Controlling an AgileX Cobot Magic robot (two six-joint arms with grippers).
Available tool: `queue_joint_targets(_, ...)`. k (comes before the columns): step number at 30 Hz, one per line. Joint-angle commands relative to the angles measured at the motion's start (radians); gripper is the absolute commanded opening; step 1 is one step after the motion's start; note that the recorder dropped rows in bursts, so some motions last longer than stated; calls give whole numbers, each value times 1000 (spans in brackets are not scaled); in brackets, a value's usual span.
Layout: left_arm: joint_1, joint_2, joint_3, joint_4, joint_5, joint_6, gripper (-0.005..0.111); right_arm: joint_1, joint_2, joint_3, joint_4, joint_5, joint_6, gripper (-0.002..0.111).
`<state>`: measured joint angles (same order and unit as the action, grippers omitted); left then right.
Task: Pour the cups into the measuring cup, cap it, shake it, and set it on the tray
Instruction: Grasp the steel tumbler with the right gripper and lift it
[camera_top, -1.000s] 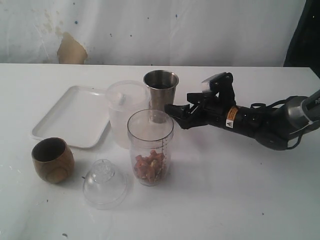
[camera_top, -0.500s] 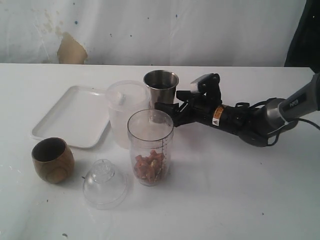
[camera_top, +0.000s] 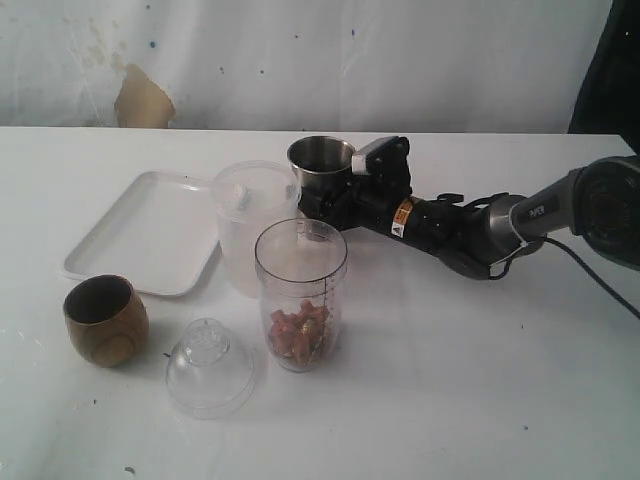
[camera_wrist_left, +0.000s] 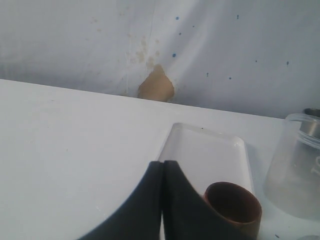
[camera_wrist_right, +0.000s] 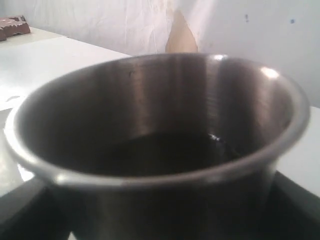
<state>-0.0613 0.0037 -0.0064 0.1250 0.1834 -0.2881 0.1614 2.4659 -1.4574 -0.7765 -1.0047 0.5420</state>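
We find the right claw (camera_top: 318, 207) straddling the steel tumbler (camera_top: 321, 163), at 12 o'clock of the measuring cup (camera_top: 300, 300); we cannot tell whether it grasps. Left claw (camera_wrist_left: 162, 167): clenched.

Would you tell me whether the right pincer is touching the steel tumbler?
Cannot tell: in the right wrist view the right pincer flanks the steel tumbler, contact hidden.

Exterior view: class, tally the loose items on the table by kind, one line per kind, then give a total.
Drinking cups: 2, wooden cup and steel tumbler
Plastic cups: 2, measuring cup and frosted cup
Caps: 1, dome cap
Trays: 1, white tray
Total: 6
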Motion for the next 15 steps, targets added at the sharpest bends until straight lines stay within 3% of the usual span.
queue_joint_targets(1,0,-4,6,6,0,-2,0,1,2,-7,13,-6,5,38)
queue_joint_targets(3,0,-4,6,6,0,-2,0,-2,0,-7,-6,-12,5,9)
queue_joint_targets(4,0,-4,6,6,0,-2,0,-3,-7,-7,-9,-12,11,0)
queue_joint_targets(15,0,-4,6,6,0,-2,0,-73,-255,181,-43,17,-27,0)
